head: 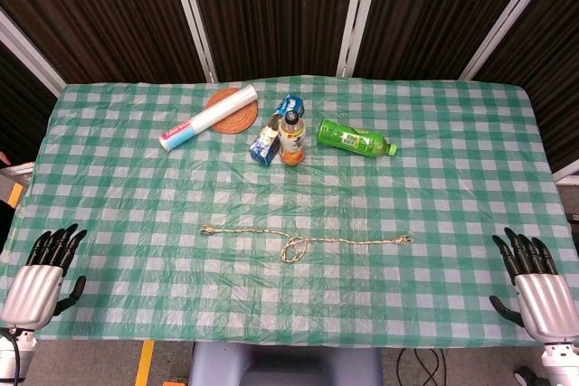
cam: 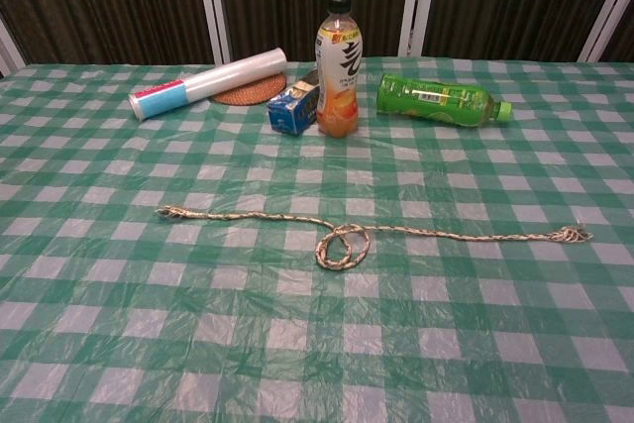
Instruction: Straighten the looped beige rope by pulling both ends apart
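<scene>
Nothing is being gripped yet: left hand (head: 41, 279) and right hand (head: 536, 285) are hovering over the table's near corners, fingers spread, empty. The beige rope (cam: 396, 232) is lying looped mid-length (cam: 342, 246); next, each hand likely needs to be reaching inward for its nearer rope end.

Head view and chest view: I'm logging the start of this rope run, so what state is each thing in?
Rope: flat on table, one loop mid-length, ends free.
Orange bottle: upright, capped.
Green bottle: on its side, capped.
White roll: lying across the woven coaster.
Blue carton: tipped over.
Left hand: open, holds nothing.
Right hand: open, holds nothing.

Each hand, left hand (head: 43, 276) and right hand (head: 536, 285), has black fingers and a silver palm.
</scene>
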You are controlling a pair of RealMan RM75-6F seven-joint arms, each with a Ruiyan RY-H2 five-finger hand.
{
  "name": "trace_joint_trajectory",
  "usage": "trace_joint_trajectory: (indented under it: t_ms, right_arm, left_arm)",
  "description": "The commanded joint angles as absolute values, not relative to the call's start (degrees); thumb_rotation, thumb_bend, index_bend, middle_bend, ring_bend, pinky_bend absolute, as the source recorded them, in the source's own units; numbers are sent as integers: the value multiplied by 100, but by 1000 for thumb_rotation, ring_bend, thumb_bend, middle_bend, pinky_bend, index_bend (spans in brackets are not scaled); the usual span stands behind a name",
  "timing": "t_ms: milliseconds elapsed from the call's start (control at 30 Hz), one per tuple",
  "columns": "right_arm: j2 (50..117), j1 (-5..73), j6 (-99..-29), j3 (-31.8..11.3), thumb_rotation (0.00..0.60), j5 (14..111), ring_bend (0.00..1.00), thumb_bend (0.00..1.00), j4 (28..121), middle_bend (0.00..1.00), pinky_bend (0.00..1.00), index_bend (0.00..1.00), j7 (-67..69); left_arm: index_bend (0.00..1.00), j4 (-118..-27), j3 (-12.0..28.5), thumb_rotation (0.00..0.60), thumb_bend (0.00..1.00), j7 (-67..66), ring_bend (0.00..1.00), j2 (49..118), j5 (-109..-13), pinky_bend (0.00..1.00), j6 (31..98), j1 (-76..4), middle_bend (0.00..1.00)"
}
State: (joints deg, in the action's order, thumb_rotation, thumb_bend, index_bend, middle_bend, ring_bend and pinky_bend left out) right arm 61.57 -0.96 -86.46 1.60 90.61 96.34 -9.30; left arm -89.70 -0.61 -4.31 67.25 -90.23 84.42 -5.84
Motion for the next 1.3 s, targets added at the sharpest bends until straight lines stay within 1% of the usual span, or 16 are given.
trace_joint_trajectory:
  t_ms: [33,200,300,467,500,600,733,1033,1300]
  right_arm:
    - [6163,-92,-8625,156,600,9040,0,286,9641,0,0,0,-936]
    - [6176,-88,-8606,177,600,9073,0,285,9652,0,0,0,-973]
    - [6180,-91,-8617,165,600,9063,0,285,9650,0,0,0,-967]
    - [6203,-65,-8560,166,600,9058,0,285,9649,0,0,0,-1010]
    - [6208,-57,-8537,169,600,9054,0,285,9649,0,0,0,-1026]
    - [6218,-35,-8481,156,600,9004,0,285,9648,0,0,0,-1057]
    - [6231,-21,-8442,120,600,8911,0,286,9638,0,0,0,-1091]
    - [6214,-8,-8370,89,600,8767,0,285,9630,0,0,0,-1103]
    - [6179,3,-8330,76,600,8698,0,286,9625,0,0,0,-1055]
  left_arm:
    - [0,-8959,-81,600,472,-444,0,6747,-9014,46,8377,-603,0]
    - [0,-8998,-93,600,470,-475,0,6848,-9071,49,8134,-761,0]
    - [0,-9000,-62,600,468,-532,0,6971,-9178,49,7819,-1023,0]
    - [8,-8733,150,600,468,-586,0,7489,-9351,46,7247,-1640,0]
    - [31,-8634,200,600,468,-601,0,7620,-9349,44,7159,-1743,0]
    - [140,-8287,347,600,468,-566,0,8049,-9289,43,6872,-2061,0]
    - [273,-8016,409,600,455,-629,0,8420,-9224,38,6517,-2387,0]
    - [338,-7223,595,600,444,-725,0,9299,-8965,37,6113,-2909,0]
    - [384,-6396,767,600,431,-883,0,9968,-8713,49,6060,-3205,0]
